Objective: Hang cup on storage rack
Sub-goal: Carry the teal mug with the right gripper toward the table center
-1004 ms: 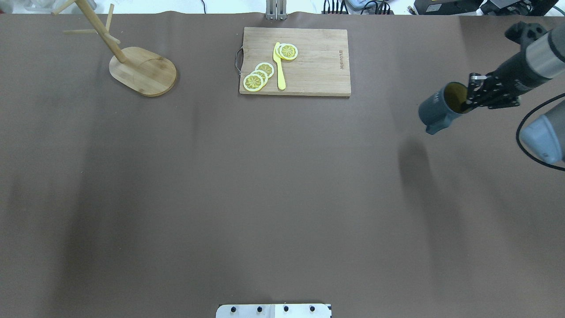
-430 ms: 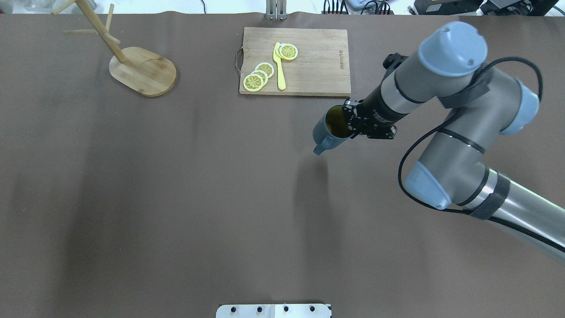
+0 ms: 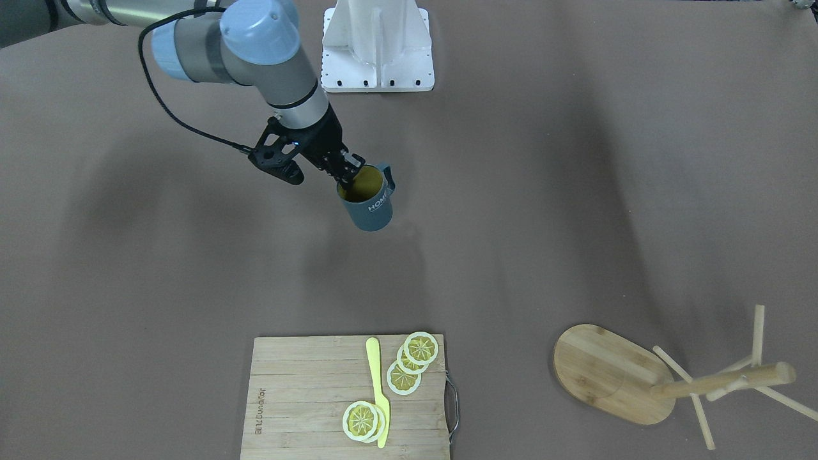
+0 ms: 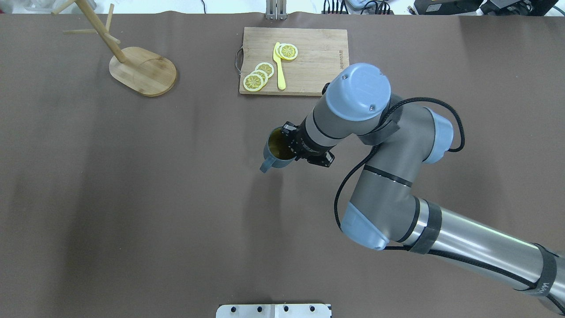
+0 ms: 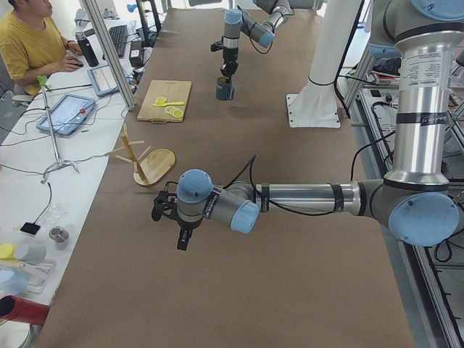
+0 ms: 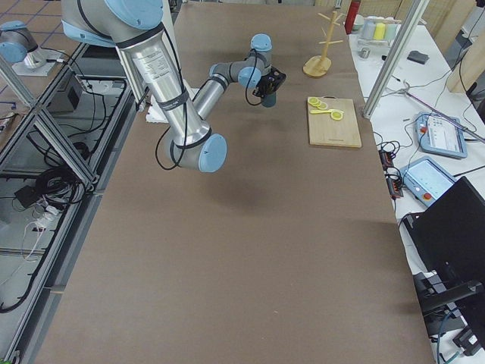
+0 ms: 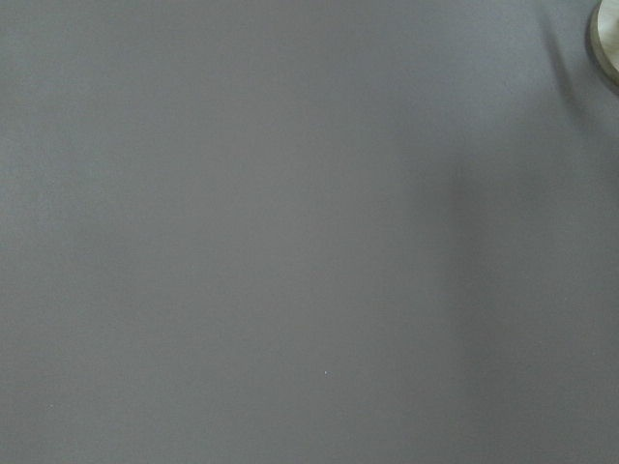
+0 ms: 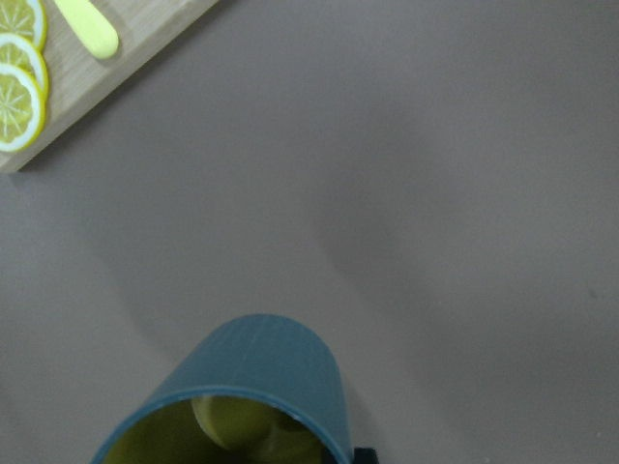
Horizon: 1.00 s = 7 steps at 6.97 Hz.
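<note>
carried leftward from the table's 3 o'clock edge, the cup (image 4: 277, 150) hangs above mid-table, rim pinched by the right gripper (image 4: 290, 148); storage rack (image 4: 141, 70) at 11 o'clock, upper pegs cropped; left gripper (image 5: 183, 239) empty, seen only side-on, cannot tell whether open or closed

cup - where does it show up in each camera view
front-facing: cup upper middle, slightly left of centre.
overhead: cup near centre, below the cutting board.
exterior left: cup far away, top centre.
exterior right: cup top centre.
left wrist: not in it.
right wrist: cup at the bottom edge.
shared landmark: the cutting board, in every view but the left wrist.
</note>
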Each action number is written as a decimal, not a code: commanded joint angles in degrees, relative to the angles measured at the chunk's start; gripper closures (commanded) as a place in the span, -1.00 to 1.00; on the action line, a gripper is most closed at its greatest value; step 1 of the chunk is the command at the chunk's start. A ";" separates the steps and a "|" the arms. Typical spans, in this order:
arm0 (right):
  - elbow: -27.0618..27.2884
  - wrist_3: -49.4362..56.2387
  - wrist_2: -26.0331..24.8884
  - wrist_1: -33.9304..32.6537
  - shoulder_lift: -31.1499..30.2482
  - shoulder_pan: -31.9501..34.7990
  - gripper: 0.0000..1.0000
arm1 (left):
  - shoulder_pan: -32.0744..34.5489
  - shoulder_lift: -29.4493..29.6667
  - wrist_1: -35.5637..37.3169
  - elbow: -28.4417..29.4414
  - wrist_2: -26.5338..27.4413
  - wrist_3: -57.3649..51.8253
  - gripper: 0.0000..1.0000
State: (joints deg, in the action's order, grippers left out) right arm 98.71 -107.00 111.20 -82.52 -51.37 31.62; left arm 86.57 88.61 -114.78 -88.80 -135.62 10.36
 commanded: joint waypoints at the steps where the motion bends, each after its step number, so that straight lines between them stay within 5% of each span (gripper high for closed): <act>1: -1.33 -2.77 -1.96 -1.40 1.80 -2.78 1.00 | 0.00 -0.27 0.00 -0.06 0.00 0.01 -0.96; 4: -1.59 -2.68 -2.48 -3.25 2.23 -4.98 0.90 | 0.09 -0.89 0.00 -0.06 0.00 0.01 -0.96; 7: -2.73 -2.42 -2.22 -8.27 4.70 -5.60 0.45 | 0.17 -1.76 -0.52 -0.14 0.00 -0.08 -0.96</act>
State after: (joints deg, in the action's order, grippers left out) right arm 96.41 -109.50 108.94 -89.73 -47.14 26.33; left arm 86.72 87.42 -114.97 -88.87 -135.61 10.32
